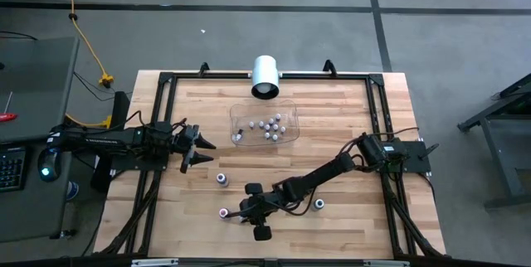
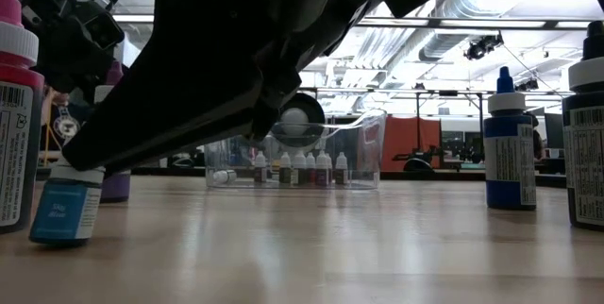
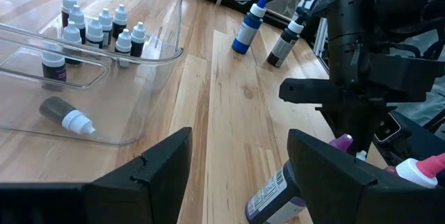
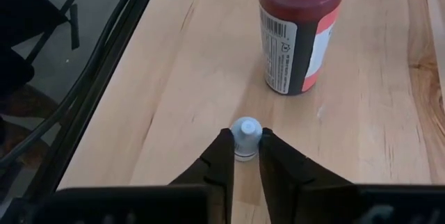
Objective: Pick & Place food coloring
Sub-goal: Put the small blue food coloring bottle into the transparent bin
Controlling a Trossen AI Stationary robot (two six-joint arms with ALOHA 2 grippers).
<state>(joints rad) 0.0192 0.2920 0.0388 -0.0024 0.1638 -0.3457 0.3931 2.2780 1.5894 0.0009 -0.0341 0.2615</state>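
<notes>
A tiny food coloring bottle (image 4: 245, 139) with a white cap and a light blue label (image 2: 64, 211) stands on the table near its front edge. My right gripper (image 4: 245, 156) is shut on it; in the high view the gripper (image 1: 243, 211) hides it. A larger red bottle (image 4: 297, 29) stands just beyond. A purple bottle (image 1: 221, 178) and a blue one (image 1: 319, 205) stand nearby. Several tiny bottles stand in the clear tray (image 1: 286, 109). My left gripper (image 1: 199, 144) waits open at the table's left, holding nothing. My right gripper pinches the tiny bottle's white cap (image 4: 245, 128) between its two fingertips (image 4: 224, 156). The fingers slant down at it from the table's right and far side. The bottle's base (image 2: 58, 238) rests on the table, and the bottle stands about upright.
A white cylinder (image 1: 265, 76) lies at the far edge behind the tray. A dark bottle (image 3: 285, 40) stands beside the blue one (image 3: 248, 26). One tiny bottle (image 3: 66, 116) lies on its side in the tray. Bare wood stretches between tray and front edge.
</notes>
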